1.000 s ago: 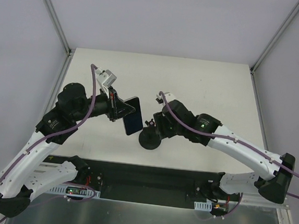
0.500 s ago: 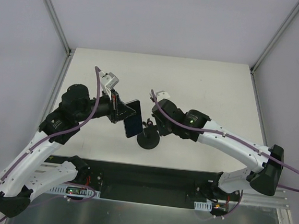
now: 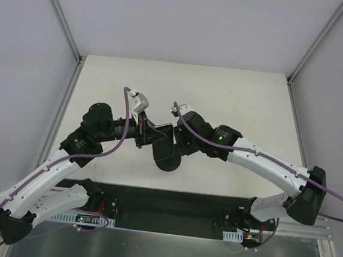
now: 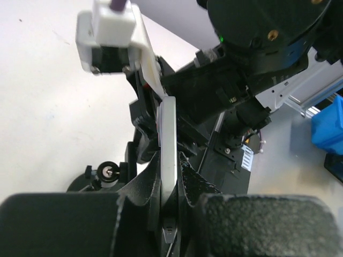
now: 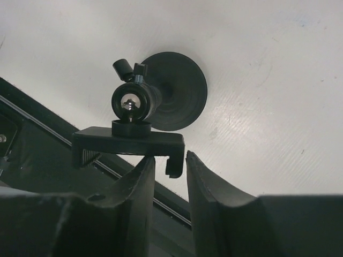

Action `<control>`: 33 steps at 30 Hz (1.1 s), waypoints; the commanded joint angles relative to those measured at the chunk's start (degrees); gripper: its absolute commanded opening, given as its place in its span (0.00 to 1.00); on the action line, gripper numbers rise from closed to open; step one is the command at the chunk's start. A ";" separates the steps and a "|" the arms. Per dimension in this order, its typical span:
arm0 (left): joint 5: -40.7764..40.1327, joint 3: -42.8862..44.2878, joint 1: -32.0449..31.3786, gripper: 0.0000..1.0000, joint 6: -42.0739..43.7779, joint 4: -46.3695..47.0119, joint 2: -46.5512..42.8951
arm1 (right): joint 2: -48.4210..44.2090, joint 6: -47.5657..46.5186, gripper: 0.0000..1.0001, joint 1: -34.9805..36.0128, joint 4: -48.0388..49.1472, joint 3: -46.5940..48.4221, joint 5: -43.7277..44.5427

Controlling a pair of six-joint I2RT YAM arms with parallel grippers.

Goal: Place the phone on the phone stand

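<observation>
Cream-white desk (image 3: 235, 92), grey enclosure walls on three sides. The small black phone stand with a round disc base (image 3: 167, 163) stands near the desk's near edge, about mid-width, with its disc flat on the surface. The left gripper (image 4: 170, 179) is clamped tight on the upper part of a thin smartphone (image 4: 169, 134). The smartphone is held edge-on off the desk, pale rim toward the wrist camera, just left of the stand; contact with it is not discernible. The right gripper (image 5: 170, 171) has its fingers (image 5: 209, 187) drawn to a narrow gap around the hooked end of the clamp head (image 5: 128, 140).
</observation>
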 commanded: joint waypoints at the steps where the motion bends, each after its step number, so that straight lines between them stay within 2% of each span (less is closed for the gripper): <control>1: -1.45 -0.18 -0.23 0.00 1.90 8.50 -3.64 | -2.66 -1.68 0.33 0.24 2.46 -2.05 -3.09; 4: -3.12 -1.59 -0.23 0.00 1.29 8.50 -5.92 | -3.63 -2.12 0.36 0.33 3.34 -3.54 -3.00; 9: -3.22 -2.82 -0.23 0.00 0.67 7.10 -7.51 | -4.86 -3.00 0.33 0.42 5.62 -5.22 -2.04; 19: -0.14 -2.21 -0.23 0.00 1.81 6.39 -5.94 | -5.21 -4.58 0.33 0.33 7.91 -6.01 -0.72; 22: 1.96 -1.86 -0.23 0.00 1.90 6.48 -4.97 | -4.69 -5.02 0.29 0.33 8.18 -5.84 -0.54; 25: 6.25 -1.24 -0.23 0.00 3.21 6.48 -3.57 | -4.95 -5.90 0.18 0.16 8.79 -6.36 0.42; 28: 10.74 -1.77 -0.23 0.00 5.49 8.58 -2.77 | -4.86 -7.57 0.02 -0.72 9.32 -6.10 -1.24; 29: 15.19 -2.38 -0.23 0.00 6.29 10.76 -2.51 | -4.77 -9.66 0.01 -1.16 9.32 -6.01 -2.20; 32: 22.68 -3.52 -0.23 0.00 9.10 15.25 -1.19 | -5.21 -14.15 0.01 -3.09 10.63 -6.28 -8.00; 33: 23.75 -4.05 -0.32 0.00 9.54 19.36 -0.84 | -5.21 -15.21 0.01 -4.23 10.90 -6.19 -11.32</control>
